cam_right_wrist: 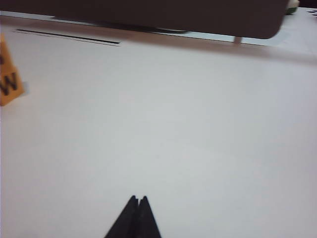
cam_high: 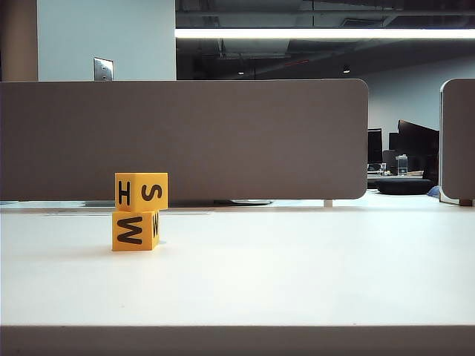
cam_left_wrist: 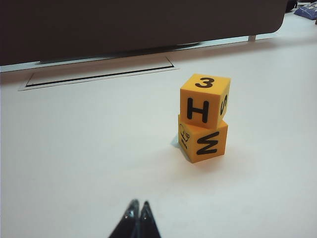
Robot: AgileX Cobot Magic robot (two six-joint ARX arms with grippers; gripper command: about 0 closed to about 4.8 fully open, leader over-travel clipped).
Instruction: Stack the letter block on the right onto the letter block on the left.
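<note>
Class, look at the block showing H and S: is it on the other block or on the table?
On the other block. The top block sits upright on the bottom block, slightly twisted; both grippers, left and right, are shut and clear.

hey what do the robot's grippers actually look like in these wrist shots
Only the fingertips show. The left gripper has two slim, glossy black fingers tapering to points. The right gripper looks the same: two dark, wedge-shaped fingers. No cables, markings or arm links are visible in any view.

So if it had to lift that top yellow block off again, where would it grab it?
Probably the top yellow letter block by two opposite upright faces, coming from above. It sits slightly twisted on the lower yellow block, so the jaws should align with its faces. Both the left gripper and right gripper are shut, well back.
</note>
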